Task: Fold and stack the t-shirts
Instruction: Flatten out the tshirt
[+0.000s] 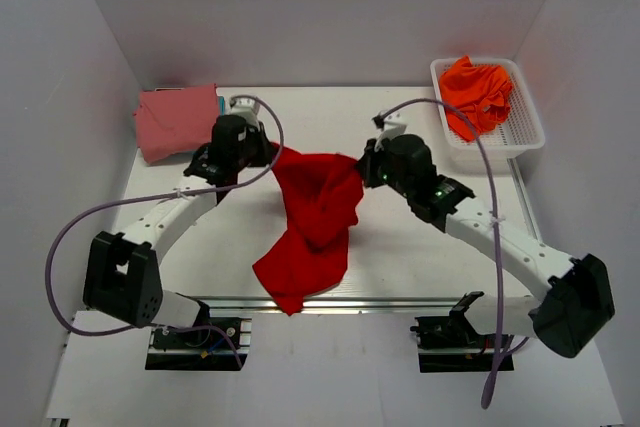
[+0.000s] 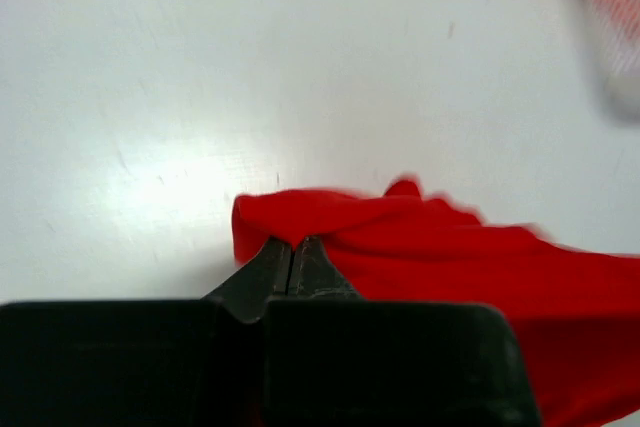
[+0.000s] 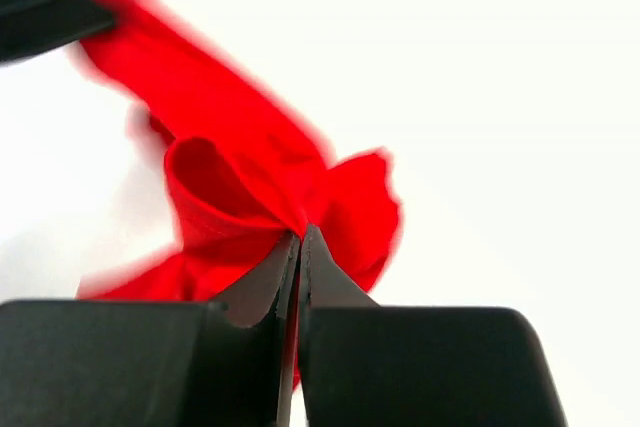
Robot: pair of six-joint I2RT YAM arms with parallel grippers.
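Note:
A bright red t-shirt (image 1: 312, 222) hangs between both grippers above the middle of the table, its lower end drooping to the near edge. My left gripper (image 1: 272, 154) is shut on its left top corner; the wrist view shows the red cloth (image 2: 450, 247) pinched at the fingertips (image 2: 292, 244). My right gripper (image 1: 362, 169) is shut on its right top corner, with red cloth (image 3: 240, 197) bunched at the tips (image 3: 300, 232). A folded dusty pink t-shirt (image 1: 175, 120) lies at the back left on a teal-blue one (image 1: 219, 103). Orange t-shirts (image 1: 478, 94) lie in the basket.
The white mesh basket (image 1: 527, 127) stands at the back right corner of the table. White walls close in the table on the left, back and right. Purple cables loop from both arms.

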